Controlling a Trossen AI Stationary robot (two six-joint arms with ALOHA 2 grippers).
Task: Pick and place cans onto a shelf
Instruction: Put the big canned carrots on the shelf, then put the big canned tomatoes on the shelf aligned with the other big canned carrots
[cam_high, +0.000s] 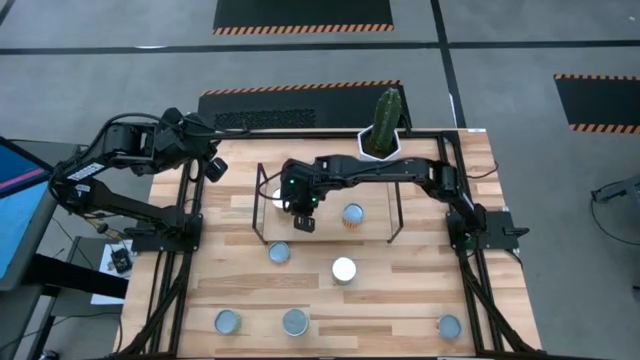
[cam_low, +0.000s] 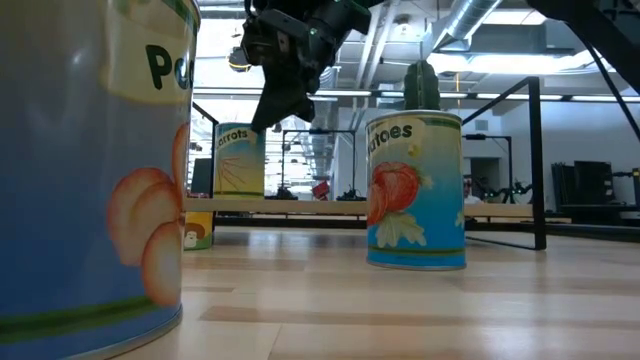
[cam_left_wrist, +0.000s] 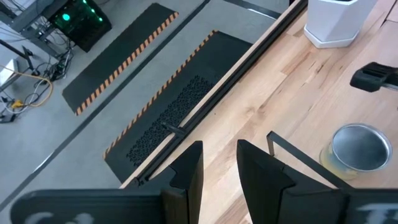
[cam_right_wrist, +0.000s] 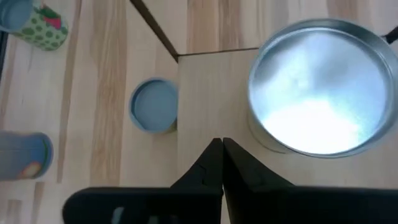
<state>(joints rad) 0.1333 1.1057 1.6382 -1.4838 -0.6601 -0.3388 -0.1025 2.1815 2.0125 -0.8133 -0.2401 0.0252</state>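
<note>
Cans (cam_high: 344, 269): I count seven, two on the shelf (cam_high: 325, 204).
Right gripper (cam_high: 303, 222) closed, empty, at nine o'clock above it; left gripper (cam_left_wrist: 219, 163) part-open, empty.

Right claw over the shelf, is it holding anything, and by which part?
Nothing is held. The right claw is shut and empty above the shelf board, beside a standing can.

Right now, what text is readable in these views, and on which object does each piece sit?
"carrots": label of a can on the shelf.
"utoes": cut-off word on the tomato can standing on the table.
"P" plus part of a second letter: the near can.
The other views show no readable text.
</note>
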